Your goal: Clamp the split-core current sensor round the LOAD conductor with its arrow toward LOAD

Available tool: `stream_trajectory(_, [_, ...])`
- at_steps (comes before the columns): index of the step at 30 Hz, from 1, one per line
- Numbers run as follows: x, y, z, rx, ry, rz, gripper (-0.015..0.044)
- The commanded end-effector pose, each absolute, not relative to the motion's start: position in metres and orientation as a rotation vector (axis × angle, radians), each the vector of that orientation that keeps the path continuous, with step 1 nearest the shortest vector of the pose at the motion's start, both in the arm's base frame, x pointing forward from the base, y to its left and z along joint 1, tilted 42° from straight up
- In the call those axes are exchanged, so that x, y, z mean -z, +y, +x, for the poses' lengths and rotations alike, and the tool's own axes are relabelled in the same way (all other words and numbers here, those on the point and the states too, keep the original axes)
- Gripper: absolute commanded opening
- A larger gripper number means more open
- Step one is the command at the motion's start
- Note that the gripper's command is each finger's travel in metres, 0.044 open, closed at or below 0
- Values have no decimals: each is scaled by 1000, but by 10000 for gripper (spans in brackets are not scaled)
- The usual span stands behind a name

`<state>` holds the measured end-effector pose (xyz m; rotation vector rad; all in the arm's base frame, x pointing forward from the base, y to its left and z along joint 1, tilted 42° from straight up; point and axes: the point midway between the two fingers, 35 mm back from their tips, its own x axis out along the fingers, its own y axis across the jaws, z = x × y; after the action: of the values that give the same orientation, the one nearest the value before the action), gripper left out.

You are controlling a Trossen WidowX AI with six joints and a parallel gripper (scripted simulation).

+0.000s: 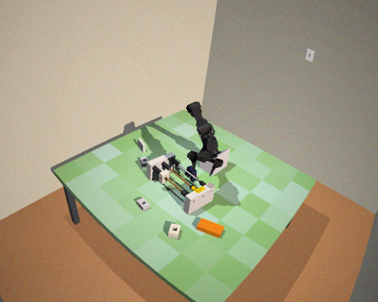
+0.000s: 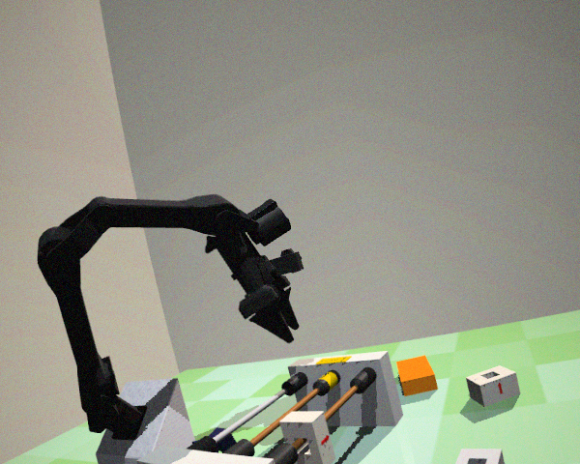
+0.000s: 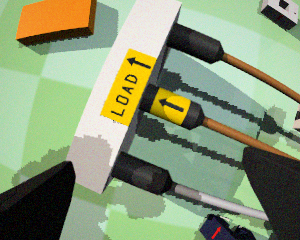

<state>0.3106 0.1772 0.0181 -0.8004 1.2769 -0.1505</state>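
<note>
The open sensor looks to be the small dark blue one (image 1: 191, 172) (image 2: 223, 440) (image 3: 215, 229), standing on the table beside the silver conductor; its red arrow shows in the wrist view, its jaw is only partly visible. The LOAD conductor (image 1: 180, 177) (image 2: 265, 432) (image 3: 235, 132) is the middle, copper one, with a yellow arrow sleeve. Its arrow points to the end block (image 1: 199, 201) (image 3: 90, 160), which bears a yellow LOAD label (image 2: 334, 360) (image 3: 127, 87). My gripper (image 1: 202, 171) (image 2: 293, 333) (image 3: 159, 164) is open and empty, above the silver-conductor side near that block. The sensor lies near the lower right finger in the wrist view.
A white sensor (image 1: 164, 177) (image 2: 303, 421) sits round the outer copper conductor. An orange block (image 1: 210, 228) (image 2: 416, 377) (image 3: 57, 19) and white sensors (image 1: 174, 231) (image 1: 143, 204) lie on the table. A grey sensor (image 1: 143, 161) and an upright white plate (image 1: 141, 145) stand behind the far end block.
</note>
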Motion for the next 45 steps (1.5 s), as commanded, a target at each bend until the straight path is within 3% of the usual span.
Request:
stream_trajectory(1, [-34,132,289,309,1330,-674,440])
stream_trajectory(10, [-64,32,206,752,1391,-367,440])
stream_trajectory(45, [-27,-1,208,752,1390,-367,440])
